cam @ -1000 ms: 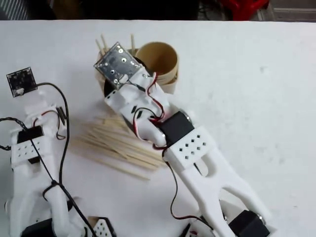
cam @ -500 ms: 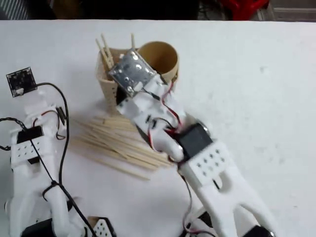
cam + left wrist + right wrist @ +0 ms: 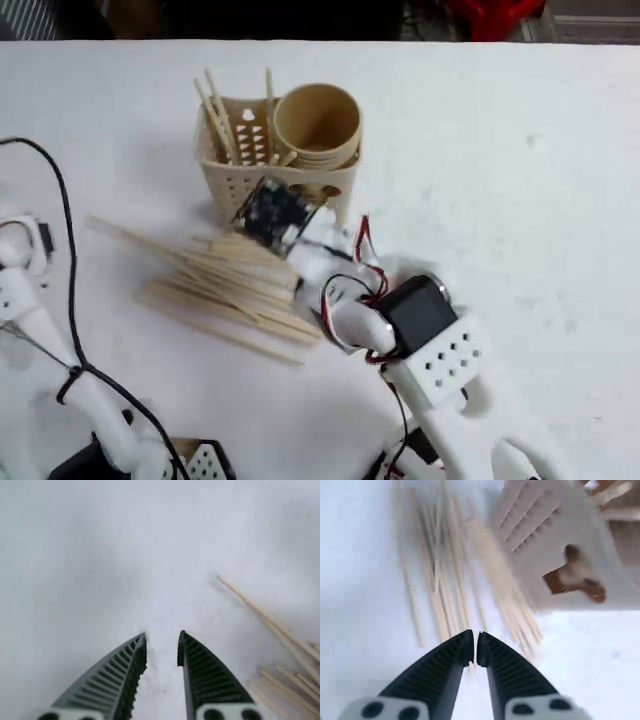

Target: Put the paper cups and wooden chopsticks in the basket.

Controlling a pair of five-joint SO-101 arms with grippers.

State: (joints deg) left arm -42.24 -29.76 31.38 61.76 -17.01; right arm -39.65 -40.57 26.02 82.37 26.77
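High view: white table (image 3: 520,150), dark room (image 3: 300,18) behind; left tool (image 3: 162,637) parted, right tool (image 3: 475,647) closed.

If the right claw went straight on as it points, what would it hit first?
Probably the loose chopsticks on the table, just ahead of the right claw; the basket lies aside.

I'm looking down on a white table (image 3: 520,150) with a plain, matte surface. Toward its far side a cream, perforated basket (image 3: 240,185) stands upright on the table. Just in front of the basket, a loose pile of wooden chopsticks (image 3: 220,290) lies flat on the table, fanned roughly sideways. One thin stick strays out to the left. I cannot tell whether the pile touches the basket's foot.
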